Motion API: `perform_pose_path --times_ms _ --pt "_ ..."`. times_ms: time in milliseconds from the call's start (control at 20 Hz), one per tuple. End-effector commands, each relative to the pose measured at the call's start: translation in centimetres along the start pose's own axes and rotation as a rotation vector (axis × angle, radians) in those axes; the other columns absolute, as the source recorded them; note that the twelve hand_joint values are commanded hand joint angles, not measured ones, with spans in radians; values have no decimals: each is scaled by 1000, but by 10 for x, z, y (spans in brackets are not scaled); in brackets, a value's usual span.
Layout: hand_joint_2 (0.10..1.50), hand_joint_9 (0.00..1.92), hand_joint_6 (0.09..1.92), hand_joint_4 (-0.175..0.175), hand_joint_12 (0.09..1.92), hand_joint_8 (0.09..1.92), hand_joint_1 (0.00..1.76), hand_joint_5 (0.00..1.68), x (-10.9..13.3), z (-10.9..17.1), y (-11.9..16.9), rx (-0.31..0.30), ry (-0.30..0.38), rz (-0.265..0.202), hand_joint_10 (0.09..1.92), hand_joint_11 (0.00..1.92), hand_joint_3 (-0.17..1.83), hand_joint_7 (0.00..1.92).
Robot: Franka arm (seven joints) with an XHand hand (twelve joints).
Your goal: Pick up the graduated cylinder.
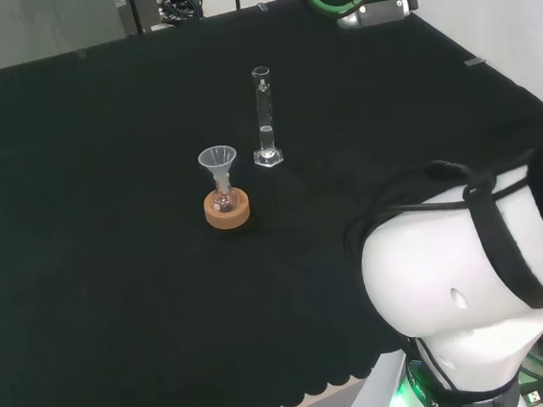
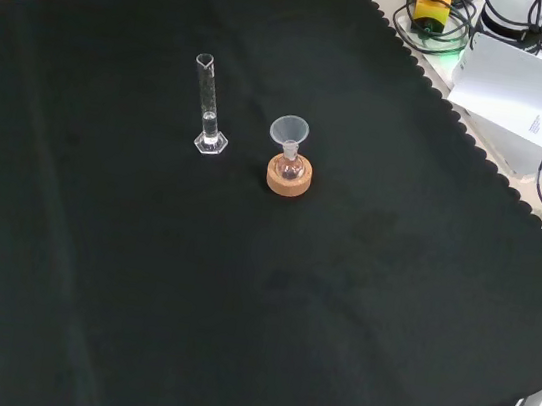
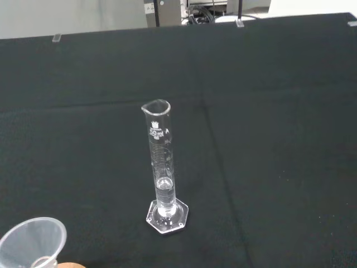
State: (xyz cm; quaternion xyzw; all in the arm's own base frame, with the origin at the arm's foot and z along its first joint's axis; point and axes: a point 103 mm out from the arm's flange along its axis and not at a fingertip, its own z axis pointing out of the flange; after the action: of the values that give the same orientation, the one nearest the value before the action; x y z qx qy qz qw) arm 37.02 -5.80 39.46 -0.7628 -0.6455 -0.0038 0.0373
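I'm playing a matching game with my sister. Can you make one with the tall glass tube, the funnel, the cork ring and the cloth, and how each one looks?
Things:
1. tall glass tube
2. funnel
3. cork ring
4. cloth

Looks:
A. black, spread over the whole bench
B. brown and round, under a small flask
C. clear, upright on a six-sided foot
D. clear, wide mouth up, stuck in the small flask

Pairs: 1-C, 2-D, 3-B, 4-A
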Motion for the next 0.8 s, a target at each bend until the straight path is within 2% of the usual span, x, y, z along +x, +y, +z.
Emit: perform_pose_path --times_ms 50,300,650,800 --pt "1265 302 87 -17 1378 558 171 257 -37 48 64 9 71 0 689 177 -29 62" --pt "1246 311 87 -20 1378 569 200 261 -46 83 84 51 108 2 686 181 -40 65" --pt "1238 308 87 -23 1377 578 215 261 -44 118 98 49 163 -10 681 169 -45 63" --pt "1235 305 87 -24 1379 582 221 261 -41 131 102 50 176 -30 679 156 -48 63"
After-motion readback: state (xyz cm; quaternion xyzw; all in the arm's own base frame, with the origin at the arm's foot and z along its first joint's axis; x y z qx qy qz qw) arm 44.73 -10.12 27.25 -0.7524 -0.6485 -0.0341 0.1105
